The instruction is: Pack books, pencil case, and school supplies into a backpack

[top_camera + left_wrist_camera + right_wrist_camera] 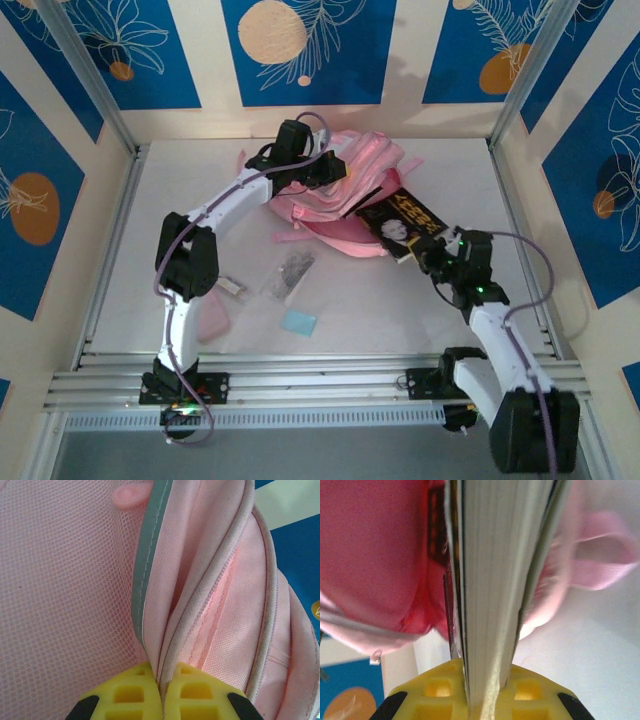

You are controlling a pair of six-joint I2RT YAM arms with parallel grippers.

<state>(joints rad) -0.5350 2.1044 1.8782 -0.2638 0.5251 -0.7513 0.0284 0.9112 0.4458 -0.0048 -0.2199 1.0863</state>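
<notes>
Our left claw (pixel 161 690) is closed on a fold of the backpack (pixel 75 605), pinching the piped rim beside the zipper seam. From above, that claw (pixel 325 170) sits on the bag (pixel 330 205) at upper centre of the frame. The fabric is soft and limp, so we judge the mouth will sag shut unless the rim is held up. The stiffer piping is a better hold than the loose mesh.

Our right claw (pixel 482 690) is clamped on the bottom edge of a black book (pixel 500 580), its page block standing straight up between the yellow pads. Only one book sits in that pinch. In the overhead view this claw (pixel 425 250) is right of centre, and the book (pixel 400 218) lies slanted with its far end against the backpack's opening. A thin paperback is light but bends, and its glossy cover may slide, so a grip near the spine would steer it best.

On the counter (pixel 400 320), lower left of centre, wait the pencil case (pixel 212 325), the clear bag (pixel 290 270), the light-blue pad (pixel 298 322) and a whitish clip (pixel 232 287). The case is soft and flat — best taken across its narrow width. The bag looks slippery, and the pad lies low enough to be awkward to lift.
</notes>
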